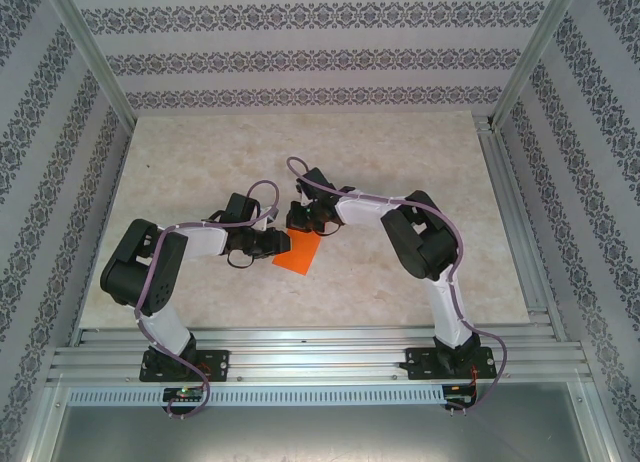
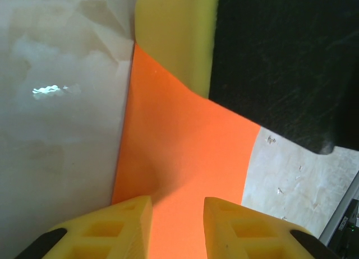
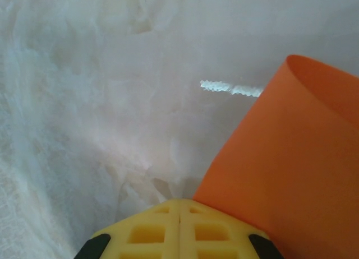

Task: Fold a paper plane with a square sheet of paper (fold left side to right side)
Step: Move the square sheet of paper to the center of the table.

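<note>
paper (image 1: pixel 300 254) lies mid-frame on the table (image 1: pixel 400 152), one side curling up. left gripper (image 2: pixel 176 207) has fingers apart over it. right gripper (image 3: pixel 179 203) has fingers together at its edge; can't tell if pinching.

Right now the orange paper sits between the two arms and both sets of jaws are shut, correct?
Not quite. The orange paper sits between the two arms and the right jaws are shut, but the left jaws stand apart; the left wrist view shows paper through their gap.
</note>
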You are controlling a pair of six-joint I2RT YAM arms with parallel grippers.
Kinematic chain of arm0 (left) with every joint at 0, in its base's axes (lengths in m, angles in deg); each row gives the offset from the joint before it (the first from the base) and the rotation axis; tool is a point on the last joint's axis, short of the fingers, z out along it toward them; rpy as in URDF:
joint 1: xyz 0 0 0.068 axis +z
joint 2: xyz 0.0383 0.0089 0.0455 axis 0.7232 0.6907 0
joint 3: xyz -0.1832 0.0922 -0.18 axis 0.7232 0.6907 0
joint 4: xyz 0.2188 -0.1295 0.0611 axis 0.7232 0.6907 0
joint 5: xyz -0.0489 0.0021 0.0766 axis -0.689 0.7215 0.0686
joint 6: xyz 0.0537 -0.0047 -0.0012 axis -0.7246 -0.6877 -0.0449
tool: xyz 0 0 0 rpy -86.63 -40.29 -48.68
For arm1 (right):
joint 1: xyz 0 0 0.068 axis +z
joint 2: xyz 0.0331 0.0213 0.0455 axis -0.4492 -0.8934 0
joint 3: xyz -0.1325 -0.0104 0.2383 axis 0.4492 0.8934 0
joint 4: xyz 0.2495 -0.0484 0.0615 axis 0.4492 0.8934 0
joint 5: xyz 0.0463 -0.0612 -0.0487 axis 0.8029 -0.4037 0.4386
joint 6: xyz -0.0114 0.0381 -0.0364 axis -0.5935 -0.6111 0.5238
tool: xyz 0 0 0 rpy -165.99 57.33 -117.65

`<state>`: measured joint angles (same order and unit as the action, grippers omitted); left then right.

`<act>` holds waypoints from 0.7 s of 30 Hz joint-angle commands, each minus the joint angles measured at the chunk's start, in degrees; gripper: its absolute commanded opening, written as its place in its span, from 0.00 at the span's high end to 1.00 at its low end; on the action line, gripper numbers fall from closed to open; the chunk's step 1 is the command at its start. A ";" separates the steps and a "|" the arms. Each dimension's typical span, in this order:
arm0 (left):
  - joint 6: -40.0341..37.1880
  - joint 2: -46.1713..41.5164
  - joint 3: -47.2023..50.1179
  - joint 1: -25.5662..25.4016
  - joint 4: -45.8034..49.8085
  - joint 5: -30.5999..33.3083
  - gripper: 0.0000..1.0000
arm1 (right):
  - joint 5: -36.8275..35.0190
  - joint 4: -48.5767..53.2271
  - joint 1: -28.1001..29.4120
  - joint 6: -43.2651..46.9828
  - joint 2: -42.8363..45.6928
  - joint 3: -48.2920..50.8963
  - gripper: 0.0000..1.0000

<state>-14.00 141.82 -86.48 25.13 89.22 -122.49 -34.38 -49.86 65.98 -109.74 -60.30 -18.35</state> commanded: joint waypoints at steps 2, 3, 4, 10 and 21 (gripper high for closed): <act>-2.16 1.96 2.54 -1.08 3.96 5.54 0.69 | -2.31 1.51 0.42 2.48 -2.02 -2.58 0.96; -2.16 1.90 2.62 -1.06 4.06 5.56 0.69 | -2.74 2.10 0.34 3.15 -2.36 -3.02 0.96; -2.24 2.00 2.72 -1.05 4.10 5.71 0.69 | -3.44 2.86 0.21 3.85 -2.76 -3.58 0.96; -2.42 1.79 3.47 -1.05 4.34 6.24 0.69 | -6.22 3.96 -1.25 6.08 -3.72 -5.07 0.96; -2.43 1.63 4.54 -1.10 4.24 6.59 0.69 | -7.43 4.00 -4.37 6.84 -5.44 -7.97 0.95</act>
<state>-14.33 141.13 -85.21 24.78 87.67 -121.53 -36.26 -45.90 63.86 -104.10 -63.62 -24.82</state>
